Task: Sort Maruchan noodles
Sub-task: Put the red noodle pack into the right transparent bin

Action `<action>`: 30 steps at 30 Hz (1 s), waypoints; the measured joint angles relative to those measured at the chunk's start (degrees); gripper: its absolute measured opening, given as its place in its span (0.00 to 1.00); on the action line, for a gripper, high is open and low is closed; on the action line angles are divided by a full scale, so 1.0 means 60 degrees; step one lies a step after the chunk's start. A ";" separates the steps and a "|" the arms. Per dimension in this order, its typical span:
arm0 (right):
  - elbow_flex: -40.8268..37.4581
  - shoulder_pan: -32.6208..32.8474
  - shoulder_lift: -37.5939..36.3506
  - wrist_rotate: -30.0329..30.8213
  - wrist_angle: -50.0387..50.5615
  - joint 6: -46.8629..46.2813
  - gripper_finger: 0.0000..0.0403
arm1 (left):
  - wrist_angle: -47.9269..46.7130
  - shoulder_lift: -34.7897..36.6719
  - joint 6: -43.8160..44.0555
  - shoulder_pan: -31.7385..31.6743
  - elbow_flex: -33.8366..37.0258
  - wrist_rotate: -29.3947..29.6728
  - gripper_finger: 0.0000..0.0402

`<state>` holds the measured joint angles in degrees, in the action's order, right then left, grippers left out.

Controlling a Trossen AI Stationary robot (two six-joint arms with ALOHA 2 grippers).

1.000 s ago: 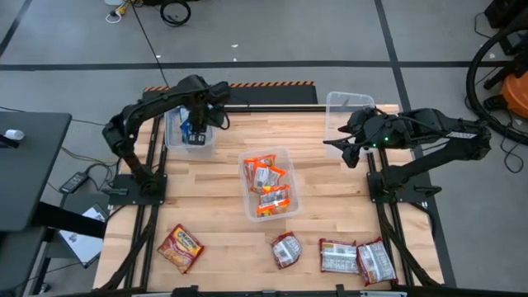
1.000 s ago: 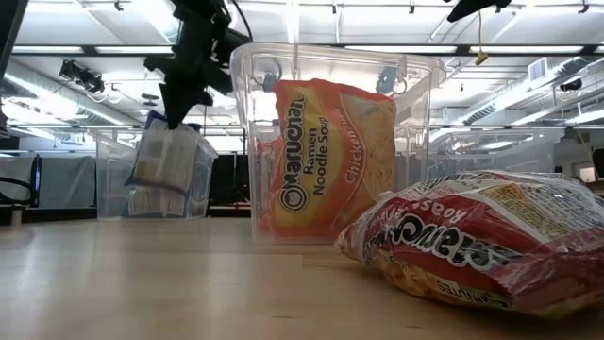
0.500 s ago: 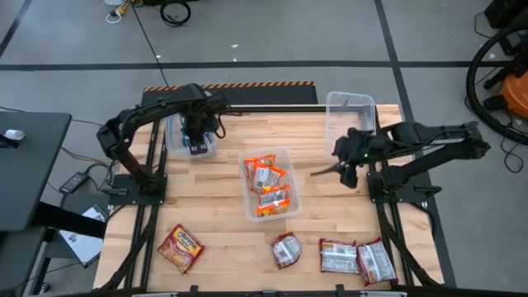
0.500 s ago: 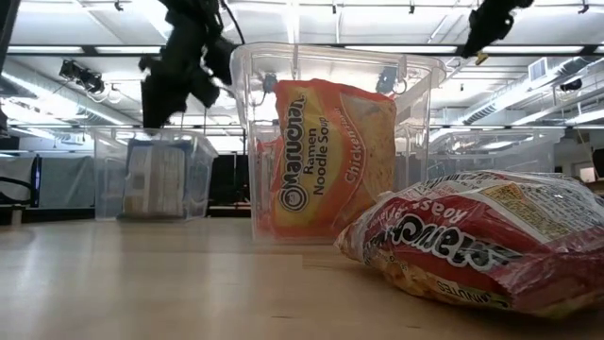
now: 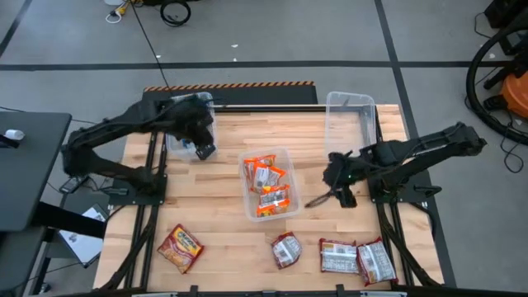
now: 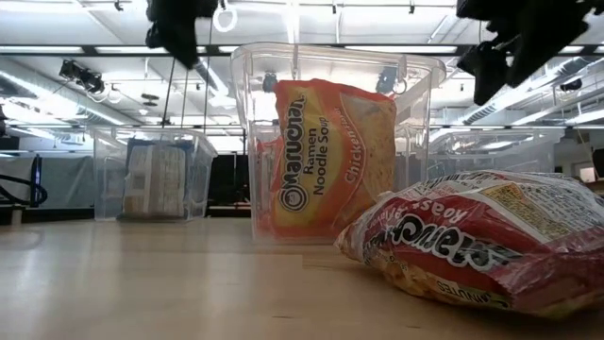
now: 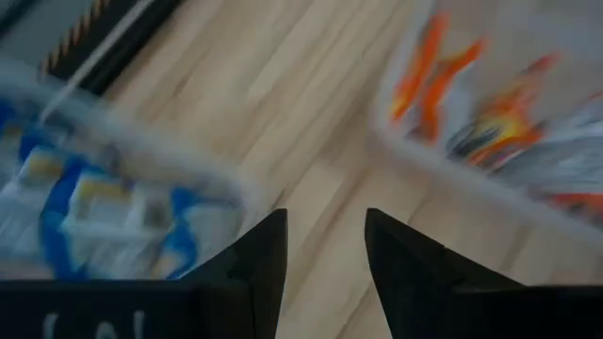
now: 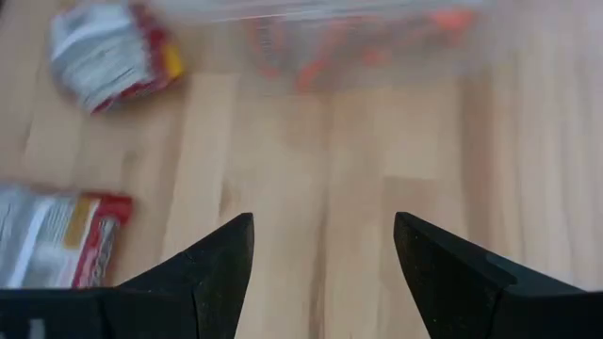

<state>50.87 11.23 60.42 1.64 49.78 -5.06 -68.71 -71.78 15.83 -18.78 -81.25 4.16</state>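
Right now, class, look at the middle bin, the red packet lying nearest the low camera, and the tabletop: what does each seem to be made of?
Middle bin: clear hard plastic; the orange packet shows through its glossy wall.
Red packet: thin printed plastic film, crinkled and shiny.
Tabletop: light wood in joined strips, probably butcher block, smooth matte finish.

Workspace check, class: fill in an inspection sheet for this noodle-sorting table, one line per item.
Surface: wooden table, bare planks between bins.
Job's things: orange packets in centre bin; blue packets in left bin; right bin looks empty; loose packets along the near edge.
Clutter: nothing seen.
Grippers: left gripper open, beside the left bin; right gripper open, empty, right of the centre bin.
Cables: one crosses the floor.
Surroundings: grey floor, desk on the left.
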 joint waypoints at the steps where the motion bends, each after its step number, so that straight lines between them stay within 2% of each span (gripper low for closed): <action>1: 0.0019 0.0190 0.0123 -0.0009 -0.0084 0.0340 0.65 | 0.0434 0.0232 0.0213 0.0315 0.0201 0.0101 0.37; 5: 0.0409 0.1137 0.0682 -0.0012 -0.0107 0.0812 0.65 | 0.2105 0.1181 0.0977 0.1446 0.1242 0.0157 0.37; 10: 0.0890 0.2786 0.1418 -0.0037 -0.0189 -0.0282 0.65 | 0.4114 0.2255 0.1498 0.2606 0.2944 0.0640 0.37; 14: 0.0927 0.3899 0.1995 -0.0742 -0.0933 -0.0863 0.65 | 0.5031 0.2835 0.2043 0.3308 0.3812 0.0700 0.37; 18: 0.0938 0.4819 0.2779 -0.0147 -0.1885 -0.2026 0.65 | 0.5584 0.2992 0.2257 0.4105 0.4135 0.0710 0.37; 22: 0.1861 0.5237 0.4062 0.0150 -0.2507 -0.2391 0.65 | 0.6778 0.2970 0.1990 0.4944 0.4427 0.0908 0.37; 26: 0.3183 0.5307 0.5544 -0.0005 -0.2093 -0.2382 0.65 | 0.7992 0.2965 0.1684 0.5589 0.4699 0.1537 0.37; 30: 0.4444 0.5246 0.6666 -0.0212 -0.1513 -0.2386 0.65 | 0.8039 0.3030 0.1673 0.6117 0.4713 0.1891 0.37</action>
<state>77.54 42.70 100.41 0.36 40.71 -19.38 -20.48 -53.60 25.87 17.92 -52.97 15.51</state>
